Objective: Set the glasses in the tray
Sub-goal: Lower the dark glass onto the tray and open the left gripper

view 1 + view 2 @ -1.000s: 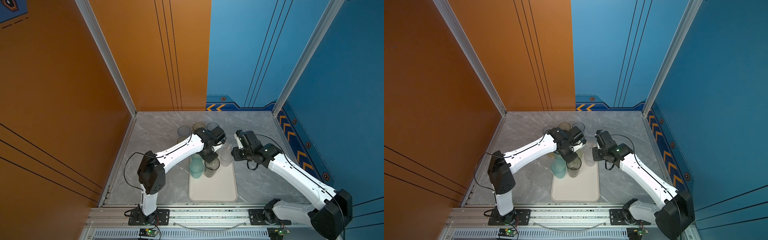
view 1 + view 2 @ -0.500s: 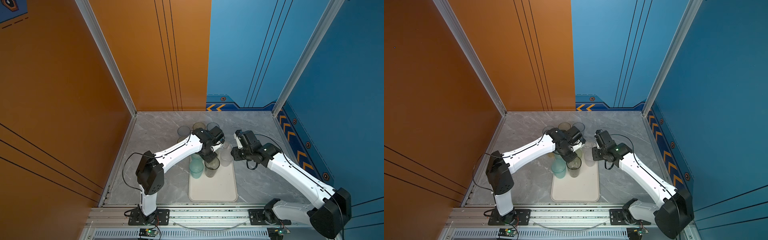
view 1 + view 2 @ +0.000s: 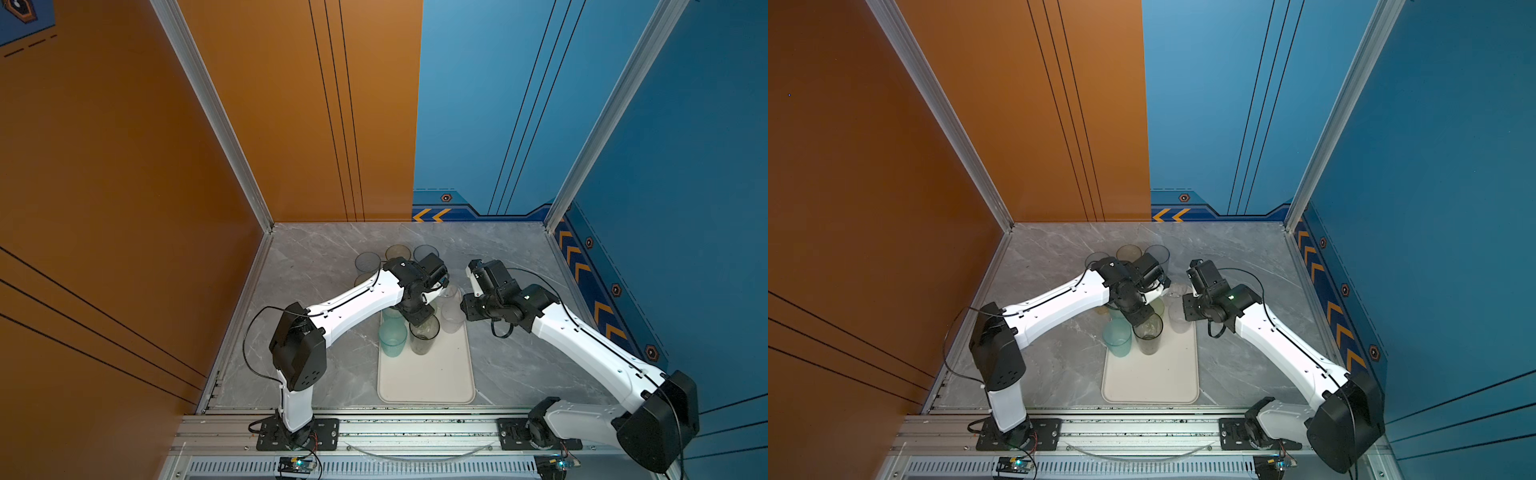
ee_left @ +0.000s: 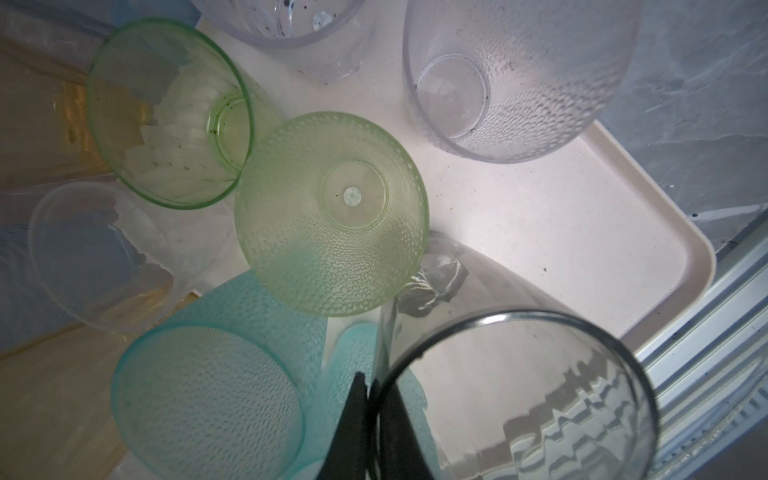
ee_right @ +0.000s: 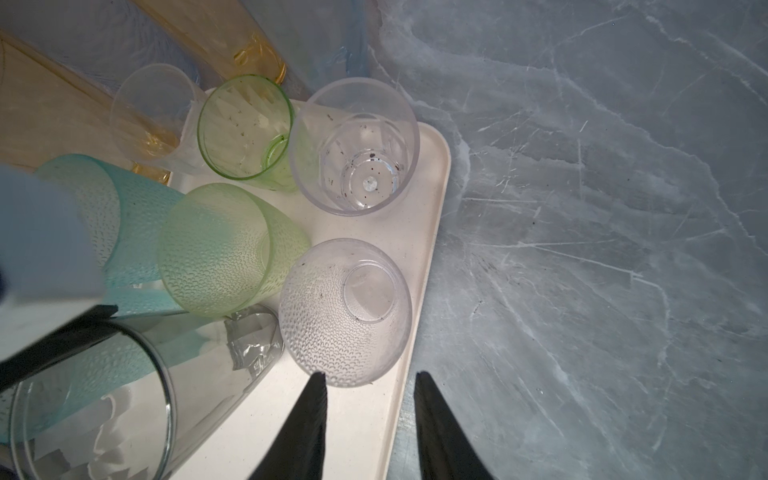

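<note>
I had the left gripper [image 4: 368, 386] pinched shut on the rim of the grey glass [image 4: 519, 395], one finger outside the wall and one inside, at the bottom middle of the left wrist view. In both top views that glass stood upright near the middle of the frame, over the upper half of the tray [image 3: 428, 382] and right under the left wrist. I could not tell whether its base sat on the tray or hung just clear of it.

The right gripper [image 5: 370, 380] was partly open and held nothing. Its fingers showed at the bottom middle of the right wrist view, spread over the tray's rim, just beside a clear dimpled glass [image 5: 345, 311]. I could not tell if a finger touched it.

The tray's upper end was crowded. A teal glass [image 3: 392, 338] stood just left of the grey one in a top view. In the left wrist view a dimpled green glass [image 4: 332, 212] filled the centre, with a smooth green glass [image 4: 170, 112] just beside it at upper left. A plain clear glass [image 5: 353, 145] stood at the tray's corner, top centre of the right wrist view. On the table [image 3: 316, 291], above the tray in a top view, I saw at least four more glasses [image 3: 397, 252], partly hidden by the left arm [image 3: 353, 299].
</note>
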